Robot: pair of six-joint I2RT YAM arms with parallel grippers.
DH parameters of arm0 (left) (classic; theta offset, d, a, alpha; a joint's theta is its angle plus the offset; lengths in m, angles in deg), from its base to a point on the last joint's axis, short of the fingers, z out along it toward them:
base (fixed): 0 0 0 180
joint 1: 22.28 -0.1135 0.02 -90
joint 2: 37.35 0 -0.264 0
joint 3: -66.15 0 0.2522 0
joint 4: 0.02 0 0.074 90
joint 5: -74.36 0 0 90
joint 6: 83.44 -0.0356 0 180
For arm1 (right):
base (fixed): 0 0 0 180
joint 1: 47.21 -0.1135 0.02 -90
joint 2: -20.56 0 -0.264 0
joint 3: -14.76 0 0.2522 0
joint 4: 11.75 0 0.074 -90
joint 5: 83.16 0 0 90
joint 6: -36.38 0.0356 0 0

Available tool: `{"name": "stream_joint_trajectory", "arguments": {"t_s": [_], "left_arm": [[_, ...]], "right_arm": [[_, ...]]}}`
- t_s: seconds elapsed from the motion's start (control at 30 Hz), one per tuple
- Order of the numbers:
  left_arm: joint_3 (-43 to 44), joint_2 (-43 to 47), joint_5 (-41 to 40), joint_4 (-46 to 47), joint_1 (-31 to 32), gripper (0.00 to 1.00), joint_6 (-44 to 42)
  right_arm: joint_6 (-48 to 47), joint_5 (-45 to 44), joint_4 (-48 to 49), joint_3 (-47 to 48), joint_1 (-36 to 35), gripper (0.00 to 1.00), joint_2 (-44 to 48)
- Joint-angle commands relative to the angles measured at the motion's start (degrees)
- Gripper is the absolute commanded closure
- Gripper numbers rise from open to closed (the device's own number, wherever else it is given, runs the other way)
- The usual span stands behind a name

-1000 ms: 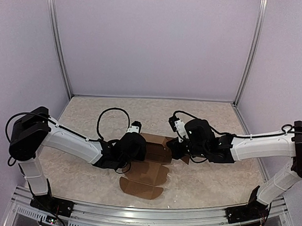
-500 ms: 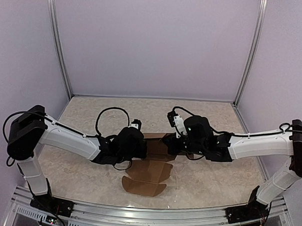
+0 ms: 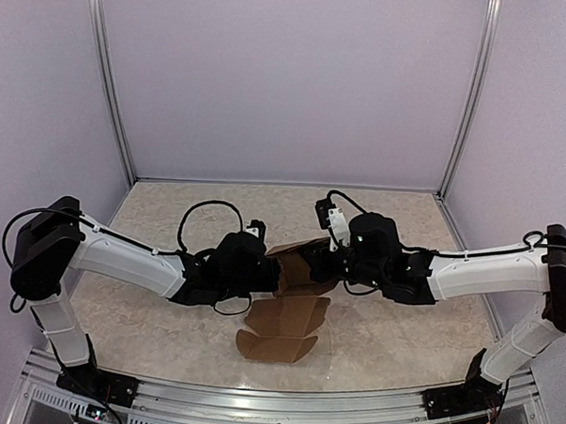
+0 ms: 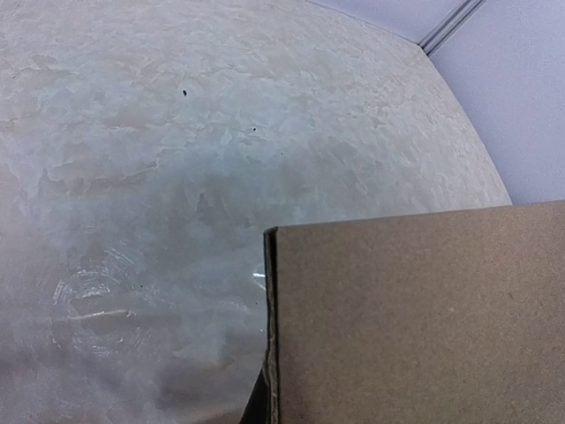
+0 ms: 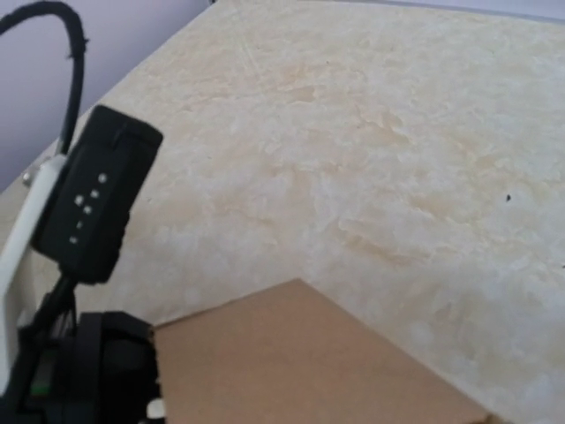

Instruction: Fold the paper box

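The paper box (image 3: 284,327) is a brown cardboard sheet held up between my two arms at the table's middle. Its near flaps hang down toward the front, and its upper panels (image 3: 298,261) are bent up between the grippers. My left gripper (image 3: 273,275) is shut on the box's left edge and my right gripper (image 3: 311,268) on its right edge. Cardboard (image 4: 415,318) fills the lower right of the left wrist view and hides the fingers. In the right wrist view a cardboard panel (image 5: 300,362) covers the jaws, with the left arm's wrist (image 5: 88,212) beyond it.
The marbled tabletop (image 3: 298,201) is closed in by pale walls with metal posts (image 3: 110,82) at the back corners. A black cable (image 3: 203,218) loops above the left arm. A metal rail (image 3: 275,399) runs along the near edge.
Both grippers have drawn closer together, and the right one has shifted toward the back. The box's side panels have folded up more, and its near flaps have slid right and lifted.
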Motion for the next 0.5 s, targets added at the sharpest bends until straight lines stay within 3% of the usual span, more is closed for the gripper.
{"name": "stream_joint_trajectory", "arguments": {"t_s": [0.0,0.47], "left_arm": [[-2.7,2.1,5.3,2.9,-1.7,1.0,0.0],[-10.8,5.1,11.9,10.8,-11.1,1.0,4.8]], "right_arm": [[-0.6,1.6,5.0,0.1,-0.9,1.0,1.9],[-4.6,5.3,-3.0,-1.0,-1.7,1.0,9.7]]}}
